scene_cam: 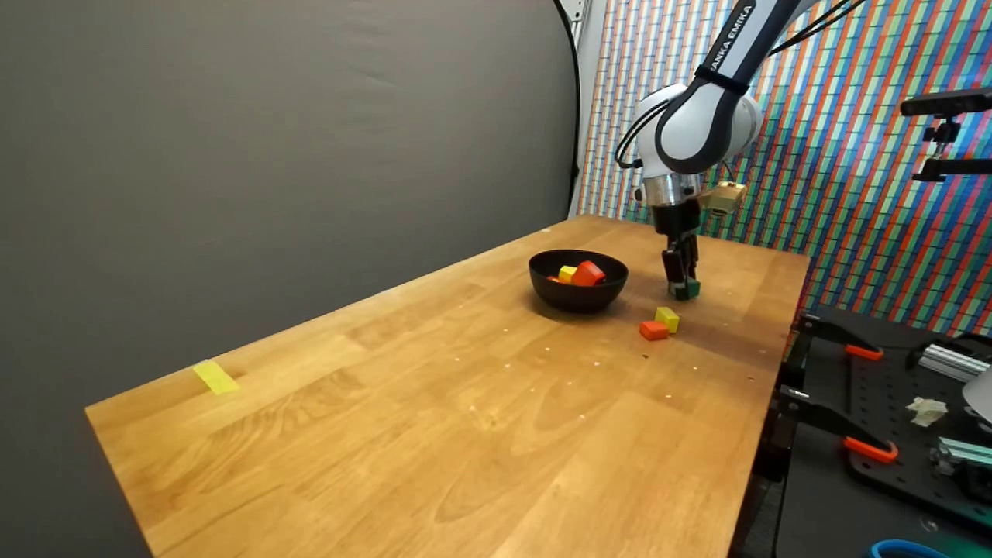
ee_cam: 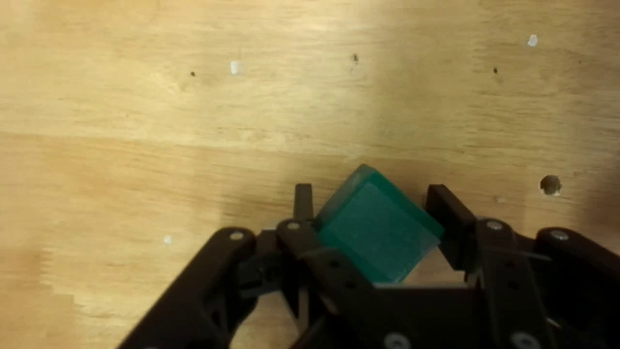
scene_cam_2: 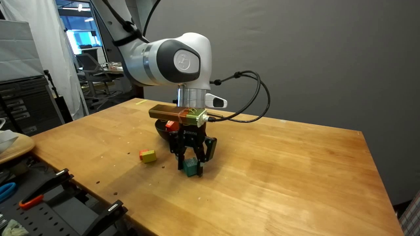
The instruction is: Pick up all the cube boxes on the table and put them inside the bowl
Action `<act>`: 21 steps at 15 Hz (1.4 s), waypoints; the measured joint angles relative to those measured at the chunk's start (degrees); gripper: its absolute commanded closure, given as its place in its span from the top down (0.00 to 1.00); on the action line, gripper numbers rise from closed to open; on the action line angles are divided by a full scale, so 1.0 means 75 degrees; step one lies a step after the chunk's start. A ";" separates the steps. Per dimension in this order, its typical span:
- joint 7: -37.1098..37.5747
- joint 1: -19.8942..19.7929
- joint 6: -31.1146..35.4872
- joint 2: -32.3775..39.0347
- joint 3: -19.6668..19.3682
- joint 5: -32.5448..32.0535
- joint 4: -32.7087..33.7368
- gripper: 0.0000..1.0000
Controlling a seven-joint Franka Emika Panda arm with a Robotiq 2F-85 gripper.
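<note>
A solid green cube (ee_cam: pixel 380 235) lies between the fingers (ee_cam: pixel 450 223) of the black two-finger gripper (ee_cam: pixel 374 206), which points down, slightly tilted, at the large, light wood-grain table (scene_cam: pixel 434 403). In the wrist view the cube is turned cornerwise, with one corner toward each finger and another facing away from the gripper's body; the side corners come right up to the fingers. The fingers stand apart, one on either side of the cube and low by the table top; whether they press on it or merely flank it cannot be told. In both exterior views the green cube is down at the table surface, outside the round, shallow black bowl (scene_cam: pixel 570 301). That bowl stands upright near the gripper and holds a bright red block (scene_cam: pixel 589 273) and, beside it, a small yellow block (scene_cam: pixel 567 274). On the table, also near the gripper, a yellow cube (scene_cam_2: pixel 149 156) and an orange-red cube (scene_cam: pixel 653 331) sit just beside each other. A flat yellow strip (scene_cam: pixel 216 377) lies close to the table's edge, well apart from the bowl.
</note>
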 measured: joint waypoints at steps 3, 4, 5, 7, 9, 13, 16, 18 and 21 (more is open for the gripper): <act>0.0809 0.0410 -0.0221 -0.0486 -0.0012 -0.0124 -0.0156 0.35; 0.1227 0.0625 -0.0215 -0.0799 -0.0018 -0.0265 -0.0257 0.35; 0.1677 0.0842 -0.0201 -0.1153 -0.0019 -0.0428 -0.0360 0.35; 0.2500 0.1250 -0.0195 -0.1910 0.0000 -0.0747 -0.0518 0.35; 0.2943 0.1466 -0.0198 -0.2464 0.0115 -0.0778 -0.0530 0.35; 0.3044 0.1484 -0.0180 -0.2099 0.0302 -0.0055 0.0026 0.35; 0.3042 0.1485 -0.0194 -0.0803 0.0403 0.0442 0.1051 0.85; 0.3070 0.1511 -0.0212 -0.0030 0.0461 0.0513 0.1725 0.93; 0.3134 0.1630 -0.0213 0.0453 0.0442 0.0506 0.2250 1.00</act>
